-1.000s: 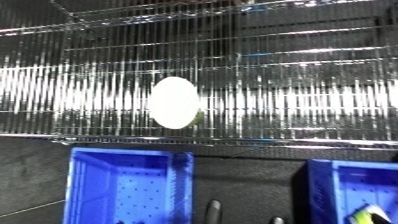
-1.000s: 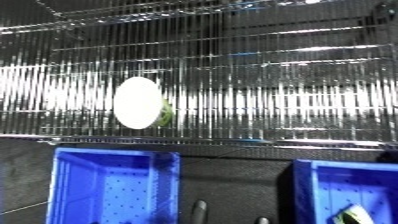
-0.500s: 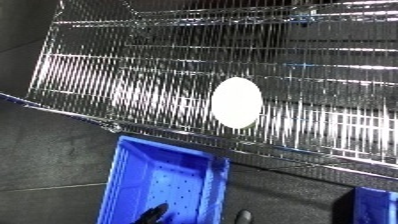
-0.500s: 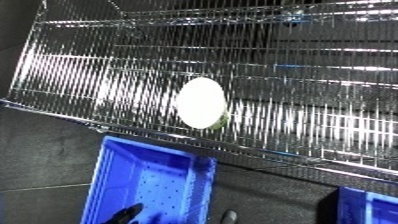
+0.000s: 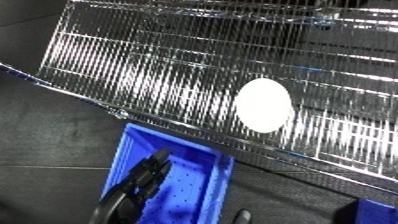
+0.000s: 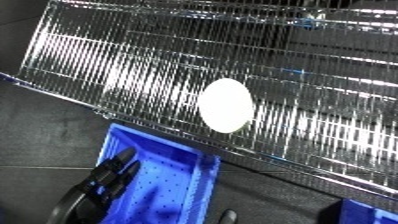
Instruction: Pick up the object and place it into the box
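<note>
A white oval object [image 6: 225, 105] lies on the wire shelf [image 5: 160, 75], near its front edge. Below the shelf stands a blue bin [image 5: 191, 192] with a dotted floor. My left hand [image 5: 147, 176] reaches up over this bin from the lower left, its dark fingers stretched toward the shelf and holding nothing. It is well short of the white object. A dark fingertip of my right hand [image 5: 241, 217] pokes in at the bottom edge; the rest of that hand is hidden.
The corner of a second blue bin [image 6: 366, 214] shows at the lower right. The shelf's metal front rail [image 5: 115, 111] runs slantwise above the bins. Dark floor [image 5: 44, 140] lies to the left.
The whole picture has tilted and swung, so the camera moved. My left hand has come further up into view over the blue bin. The white object stays on the shelf.
</note>
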Tool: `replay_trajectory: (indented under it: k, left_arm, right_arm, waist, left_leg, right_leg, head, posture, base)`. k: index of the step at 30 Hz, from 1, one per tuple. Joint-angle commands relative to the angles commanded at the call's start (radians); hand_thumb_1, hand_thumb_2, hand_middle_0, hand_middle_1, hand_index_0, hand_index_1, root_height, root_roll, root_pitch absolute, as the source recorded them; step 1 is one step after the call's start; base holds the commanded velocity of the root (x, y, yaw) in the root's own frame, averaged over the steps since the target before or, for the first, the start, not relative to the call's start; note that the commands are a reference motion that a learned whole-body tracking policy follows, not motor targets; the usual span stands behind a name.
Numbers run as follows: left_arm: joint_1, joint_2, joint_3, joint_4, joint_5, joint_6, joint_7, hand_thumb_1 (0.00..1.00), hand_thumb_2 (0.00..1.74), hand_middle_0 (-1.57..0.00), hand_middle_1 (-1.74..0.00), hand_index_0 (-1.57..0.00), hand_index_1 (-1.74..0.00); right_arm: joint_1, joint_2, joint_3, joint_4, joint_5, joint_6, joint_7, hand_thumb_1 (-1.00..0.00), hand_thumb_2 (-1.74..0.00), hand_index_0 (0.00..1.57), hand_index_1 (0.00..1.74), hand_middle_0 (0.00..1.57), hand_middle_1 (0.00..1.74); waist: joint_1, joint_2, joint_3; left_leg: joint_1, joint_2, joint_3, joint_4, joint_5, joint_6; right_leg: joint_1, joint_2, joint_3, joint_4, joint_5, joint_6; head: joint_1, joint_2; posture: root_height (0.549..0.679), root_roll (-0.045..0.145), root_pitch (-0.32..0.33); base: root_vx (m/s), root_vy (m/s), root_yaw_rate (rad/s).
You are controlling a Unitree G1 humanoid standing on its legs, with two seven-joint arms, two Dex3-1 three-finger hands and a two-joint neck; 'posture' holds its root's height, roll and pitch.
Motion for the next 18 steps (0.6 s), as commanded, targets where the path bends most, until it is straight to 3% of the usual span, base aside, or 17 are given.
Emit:
replay_trajectory:
  k: [9, 13, 18]
  left_arm:
    - [0.010, -0.028, 0.093, -0.163, 0.025, -0.110, 0.007, 0.00, 0.00, 0.00, 0.00, 0.00, 0.00]
    - [-0.019, -0.026, 0.096, -0.174, 0.091, -0.116, 0.038, 0.00, 0.00, 0.00, 0.00, 0.00, 0.00]
    - [-0.080, -0.030, 0.070, -0.133, 0.178, -0.080, 0.113, 0.00, 0.00, 0.00, 0.00, 0.00, 0.00]
  right_arm:
    - [0.014, 0.035, -0.017, 0.018, 0.054, -0.008, 0.005, 0.00, 0.00, 0.00, 0.00, 0.00, 0.00]
    - [0.014, 0.047, -0.018, 0.022, 0.061, -0.003, 0.012, 0.00, 0.00, 0.00, 0.00, 0.00, 0.00]
    - [0.011, 0.052, -0.009, 0.025, 0.051, 0.011, 0.027, 0.00, 0.00, 0.00, 0.00, 0.00, 0.00]
  waist:
    - [0.041, -0.035, 0.000]
    - [0.040, -0.052, 0.000]
    - [0.019, -0.071, 0.000]
  left_leg:
    - [0.013, -0.011, -0.030, -0.027, 0.004, -0.0037]
    - [0.019, -0.009, -0.033, -0.024, -0.001, -0.0025]
    - [0.019, -0.003, -0.024, 0.002, -0.018, 0.0004]
  right_leg:
    - [0.026, 0.0011, -0.033, -0.017, 0.002, -0.0040]
    - [0.038, 0.0063, -0.036, -0.020, 0.002, -0.0051]
    - [0.043, 0.0163, -0.022, -0.021, 0.003, -0.0070]
  head:
    - [0.062, -0.009]
    - [0.046, -0.015]
    - [-0.013, -0.028]
  posture:
    - [0.647, 0.030, 0.077]
    - [0.648, 0.026, 0.070]
    - [0.647, 0.022, 0.060]
  base:
    - [0.030, -0.077, 0.106]
    - [0.042, -0.053, -0.033]
    - [0.033, -0.010, -0.137]
